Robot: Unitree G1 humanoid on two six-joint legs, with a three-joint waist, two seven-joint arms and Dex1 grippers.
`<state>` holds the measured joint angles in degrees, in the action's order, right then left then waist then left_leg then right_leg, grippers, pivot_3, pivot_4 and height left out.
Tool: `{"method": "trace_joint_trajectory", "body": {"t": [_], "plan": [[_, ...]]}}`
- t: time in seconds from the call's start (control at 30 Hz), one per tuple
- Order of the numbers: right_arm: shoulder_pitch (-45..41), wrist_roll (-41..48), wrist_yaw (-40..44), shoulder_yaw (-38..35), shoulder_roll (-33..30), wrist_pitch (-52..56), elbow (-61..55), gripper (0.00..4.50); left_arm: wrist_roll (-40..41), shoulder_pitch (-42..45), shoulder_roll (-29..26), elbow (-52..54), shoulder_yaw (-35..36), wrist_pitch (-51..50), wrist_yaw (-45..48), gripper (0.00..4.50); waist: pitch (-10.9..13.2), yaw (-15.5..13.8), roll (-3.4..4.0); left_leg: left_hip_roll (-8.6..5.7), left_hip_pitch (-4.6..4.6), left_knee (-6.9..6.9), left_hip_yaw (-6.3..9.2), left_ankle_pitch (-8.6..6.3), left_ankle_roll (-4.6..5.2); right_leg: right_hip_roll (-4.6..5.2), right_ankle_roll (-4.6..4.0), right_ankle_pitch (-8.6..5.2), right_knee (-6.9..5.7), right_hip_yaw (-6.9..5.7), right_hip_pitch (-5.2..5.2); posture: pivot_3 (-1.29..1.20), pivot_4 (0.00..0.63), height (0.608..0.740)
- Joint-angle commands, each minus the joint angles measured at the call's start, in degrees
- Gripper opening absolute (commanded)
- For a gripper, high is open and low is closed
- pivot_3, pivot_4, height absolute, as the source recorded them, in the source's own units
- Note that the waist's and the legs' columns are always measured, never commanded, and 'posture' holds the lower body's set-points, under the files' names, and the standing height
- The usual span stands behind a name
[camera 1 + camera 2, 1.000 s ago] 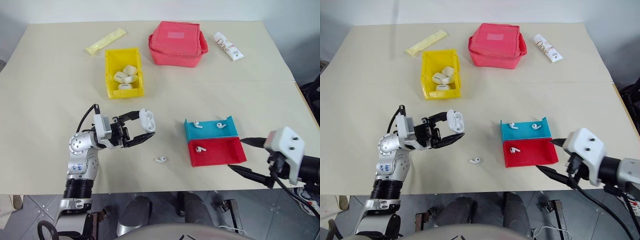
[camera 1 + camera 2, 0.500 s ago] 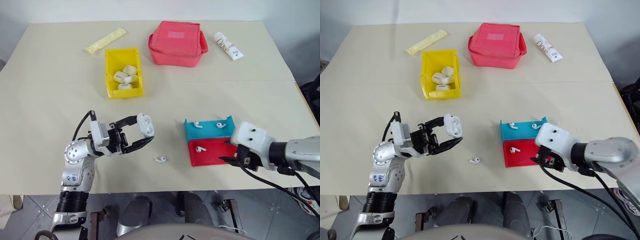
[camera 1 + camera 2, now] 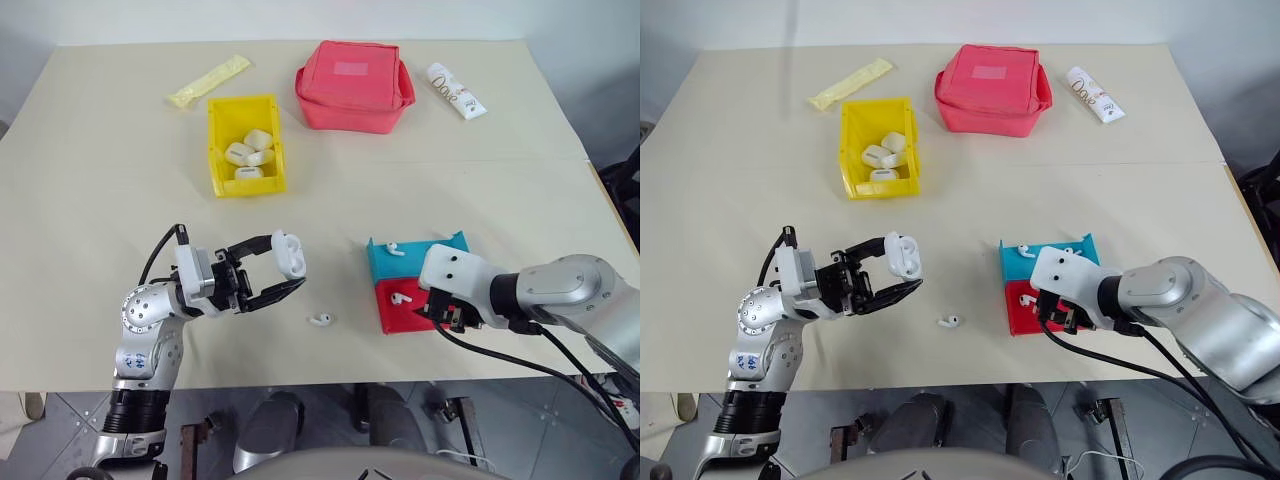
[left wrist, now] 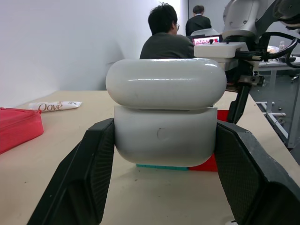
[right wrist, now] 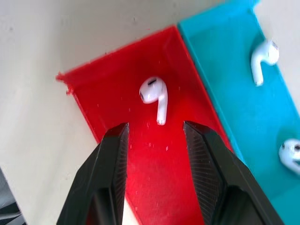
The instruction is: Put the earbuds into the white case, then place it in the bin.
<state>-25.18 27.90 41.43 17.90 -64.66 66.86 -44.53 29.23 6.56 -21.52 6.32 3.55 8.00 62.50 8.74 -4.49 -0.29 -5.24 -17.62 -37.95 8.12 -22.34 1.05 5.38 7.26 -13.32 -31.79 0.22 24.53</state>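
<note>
Your right gripper (image 5: 154, 140) hides part of the tray (image 3: 410, 318); its parted fingers appear to hover over the red half, an earbud (image 5: 154, 93) just beyond at ten o'clock. Your left gripper (image 3: 285, 270) clamps the white case (image 3: 290, 253), held above the table. The bin (image 3: 245, 145) sits far at eleven o'clock.

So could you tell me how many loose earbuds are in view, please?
4: one on the table, one in the tray's red half, two in its blue half. The right arm may hide more.
</note>
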Motion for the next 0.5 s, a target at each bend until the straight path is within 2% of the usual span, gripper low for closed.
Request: {"method": "trace_joint_trajectory", "body": {"t": [0.03, 0.5], "plan": [[-1.66, -1.85, -0.38, 1.80, 0.96, 0.51, -0.56, 1.88, 1.40, -0.41, -0.72, 2.88, 0.66, -0.20, -0.67, 2.78, 0.00, -0.03, 0.00, 0.00, 0.00, 0.00, 0.00, 0.00, 0.00, 0.00, 0.00, 0.00, 0.00, 0.00, 0.00, 0.00, 0.150, 0.740], [-5.24, -7.99, 0.19, 9.09, 6.59, -1.18, 3.84, 1.88, 2.23, -3.13, -2.33, 6.17, 1.41, -1.49, -1.96, 2.78, 0.01, 0.21, 0.02, 0.00, 0.01, 0.02, 0.00, 0.00, -0.02, -0.02, -0.01, -0.01, -0.02, 0.00, 0.02, 0.00, 0.150, 0.740]]}}
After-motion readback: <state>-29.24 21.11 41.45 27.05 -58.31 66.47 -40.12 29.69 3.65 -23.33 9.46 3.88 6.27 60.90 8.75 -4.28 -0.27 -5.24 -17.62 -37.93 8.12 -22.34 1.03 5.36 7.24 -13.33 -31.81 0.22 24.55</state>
